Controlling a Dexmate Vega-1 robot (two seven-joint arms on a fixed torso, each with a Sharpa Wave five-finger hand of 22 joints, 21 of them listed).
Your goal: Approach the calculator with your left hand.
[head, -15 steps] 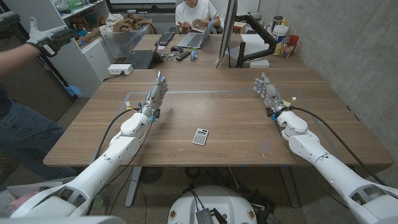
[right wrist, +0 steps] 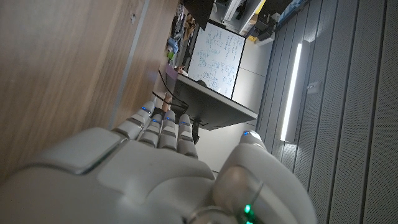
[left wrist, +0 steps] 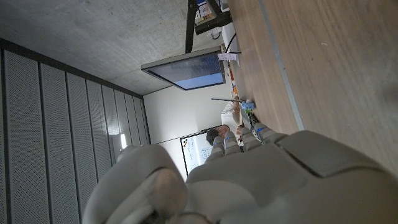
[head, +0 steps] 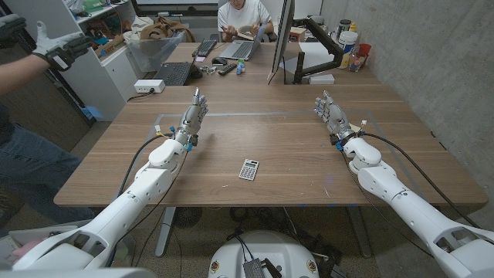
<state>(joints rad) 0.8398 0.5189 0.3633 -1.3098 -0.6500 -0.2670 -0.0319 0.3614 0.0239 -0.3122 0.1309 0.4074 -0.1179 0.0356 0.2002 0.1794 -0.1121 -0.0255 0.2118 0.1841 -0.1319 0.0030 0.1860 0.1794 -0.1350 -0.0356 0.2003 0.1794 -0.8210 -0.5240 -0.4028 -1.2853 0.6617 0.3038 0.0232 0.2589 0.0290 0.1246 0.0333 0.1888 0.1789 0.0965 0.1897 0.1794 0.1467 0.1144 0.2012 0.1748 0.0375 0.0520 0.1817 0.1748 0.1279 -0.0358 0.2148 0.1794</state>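
Well out from the near edge of the long wooden table (head: 293, 147), the left hand (head: 194, 116) holds its fingers straight and close side by side, pointing away from the robot, with nothing in its grasp; whether its edge touches the wood cannot be told from the head view. In the left wrist view the same hand (left wrist: 249, 180) shows its pale back with the fingers (left wrist: 231, 142) extended together. The small white rectangular calculator with dark keys (head: 248, 169) lies flat on the table nearer the robot, between the two arms and well apart from the left hand. The right hand (head: 332, 116) is likewise extended and empty on the other side, its fingers (right wrist: 163, 127) lined up together in the right wrist view. A person's gloved hand (head: 52, 44) reaches in at the far left of the head view.
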